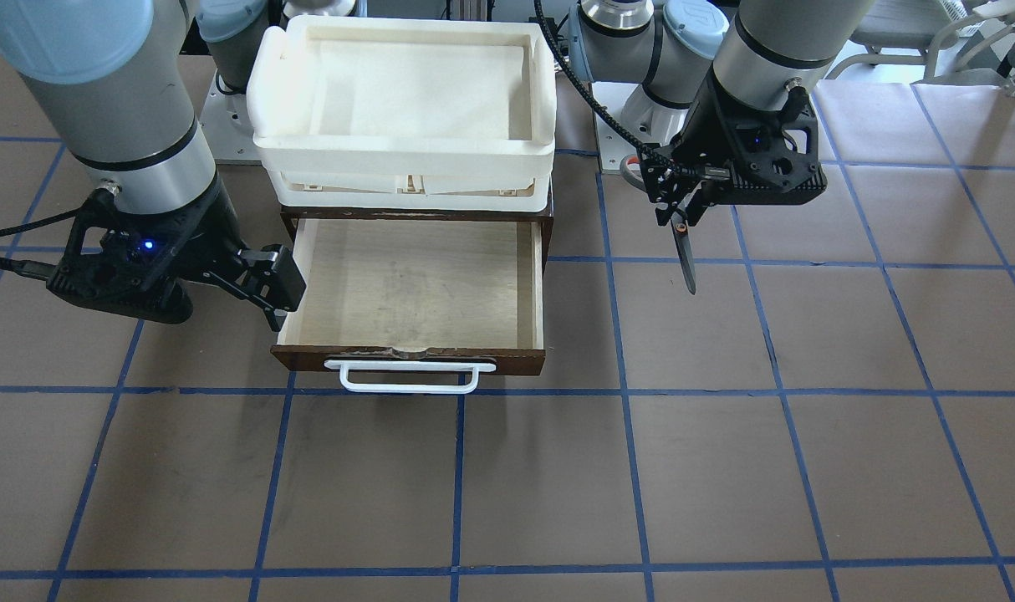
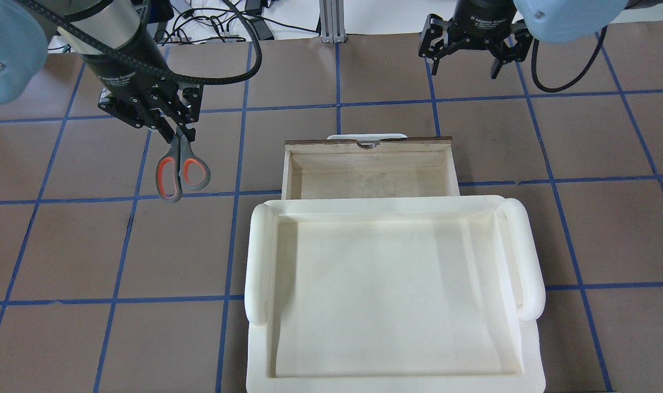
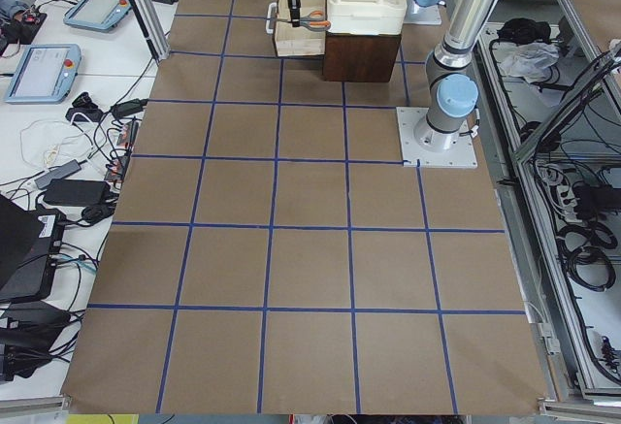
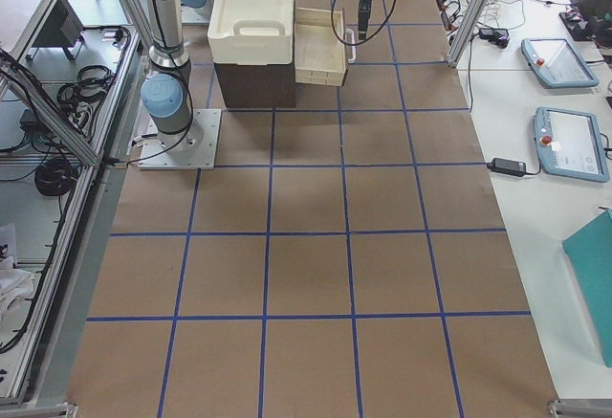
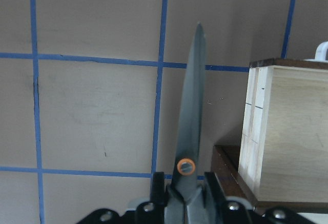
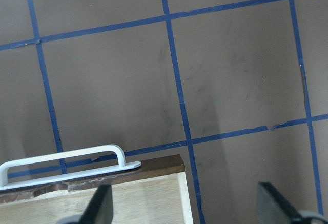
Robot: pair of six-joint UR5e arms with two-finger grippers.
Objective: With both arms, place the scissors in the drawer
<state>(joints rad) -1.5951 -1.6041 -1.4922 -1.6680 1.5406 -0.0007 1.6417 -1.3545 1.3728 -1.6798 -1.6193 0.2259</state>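
Note:
The scissors have dark grey handles with orange-red loops and hang above the table, left of the drawer. My left gripper is shut on them near the pivot. In the front view the slim blades point forward and down from the left gripper. The left wrist view shows the blade and the drawer's side to its right. The drawer is pulled open, its pale plywood inside bare. My right gripper is open and empty, beyond the drawer's front right corner.
A cream-white plastic tray sits on top of the dark brown cabinet, above the open drawer. The drawer's white bar handle sticks out toward the operators' side. The brown table has blue tape grid lines.

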